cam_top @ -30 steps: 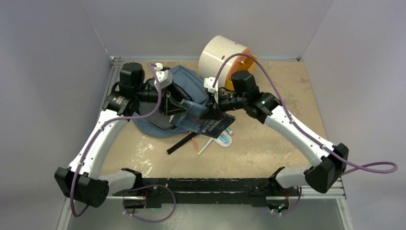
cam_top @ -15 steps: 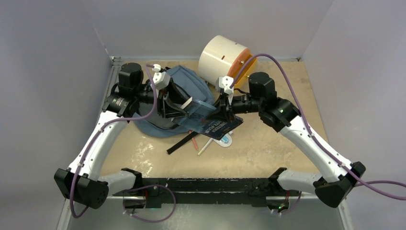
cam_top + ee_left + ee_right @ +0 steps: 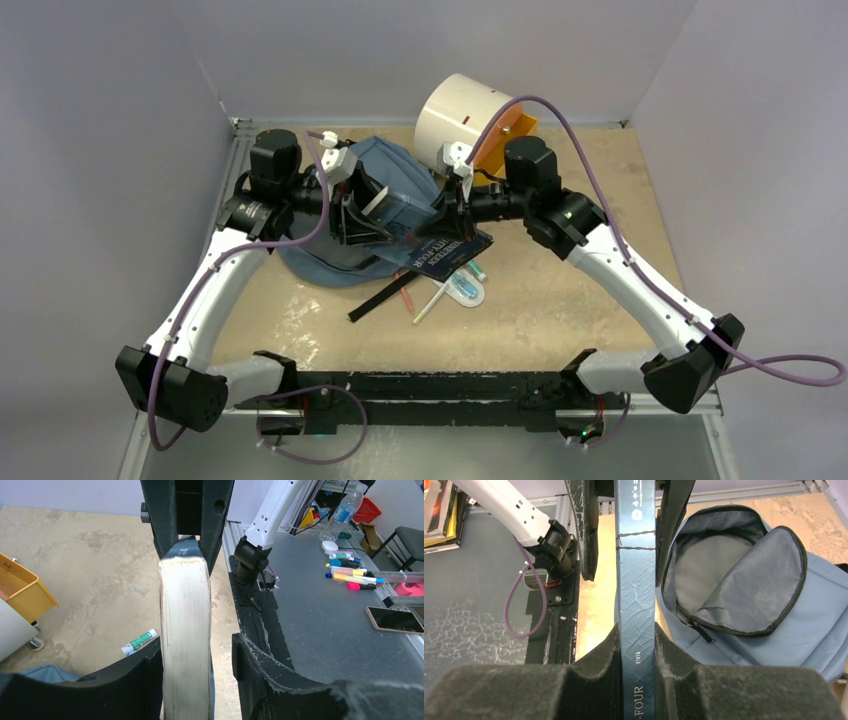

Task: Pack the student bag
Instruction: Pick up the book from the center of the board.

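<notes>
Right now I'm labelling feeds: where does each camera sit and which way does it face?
Top external: above and behind the robot, looking down on table and student bag; left arm and right arm show.
Left wrist: on left arm, facing right along the dark blue book's page edge; left hand shows.
Right wrist: on right arm, facing left past its spine to the open bag; right hand shows.
Shared: both wrist views show that book and the opposite hand.

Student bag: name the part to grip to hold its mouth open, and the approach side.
Probably pinch the black-edged flap of the student bag, coming from above: the bag lies flat and the flap's thin edge sits exposed on top.
</notes>
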You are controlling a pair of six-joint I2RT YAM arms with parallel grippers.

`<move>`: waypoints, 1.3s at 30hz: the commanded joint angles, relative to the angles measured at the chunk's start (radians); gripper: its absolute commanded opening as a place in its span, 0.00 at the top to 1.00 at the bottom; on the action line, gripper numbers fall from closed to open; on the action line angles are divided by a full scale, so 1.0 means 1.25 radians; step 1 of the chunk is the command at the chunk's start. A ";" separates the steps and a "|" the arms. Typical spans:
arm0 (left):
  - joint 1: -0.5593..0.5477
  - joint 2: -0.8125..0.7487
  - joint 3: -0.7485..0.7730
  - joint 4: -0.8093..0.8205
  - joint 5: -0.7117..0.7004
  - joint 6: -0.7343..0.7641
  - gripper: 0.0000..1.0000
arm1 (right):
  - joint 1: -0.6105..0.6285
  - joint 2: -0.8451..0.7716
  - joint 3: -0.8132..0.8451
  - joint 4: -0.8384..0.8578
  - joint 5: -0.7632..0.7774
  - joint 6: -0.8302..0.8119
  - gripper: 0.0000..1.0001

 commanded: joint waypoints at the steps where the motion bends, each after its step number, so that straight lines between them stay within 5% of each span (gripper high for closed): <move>1: 0.003 0.001 -0.003 0.020 0.019 0.004 0.53 | -0.001 -0.013 0.075 0.120 -0.045 0.029 1.00; 10: -0.003 0.011 0.000 0.004 0.019 0.014 0.68 | -0.002 0.015 0.113 0.075 -0.051 0.007 1.00; 25: -0.076 0.071 0.055 -0.147 -0.070 0.115 0.70 | -0.002 0.105 0.267 -0.172 -0.015 -0.121 1.00; 35: -0.084 0.078 0.059 -0.152 -0.091 0.120 1.00 | -0.001 0.126 0.283 -0.210 0.014 -0.135 1.00; 36: -0.083 0.077 0.056 -0.146 -0.094 0.115 1.00 | -0.002 0.124 0.280 -0.204 0.023 -0.131 0.98; 39: -0.083 0.074 0.043 -0.113 -0.158 0.066 1.00 | -0.002 0.103 0.245 -0.166 0.058 -0.100 0.72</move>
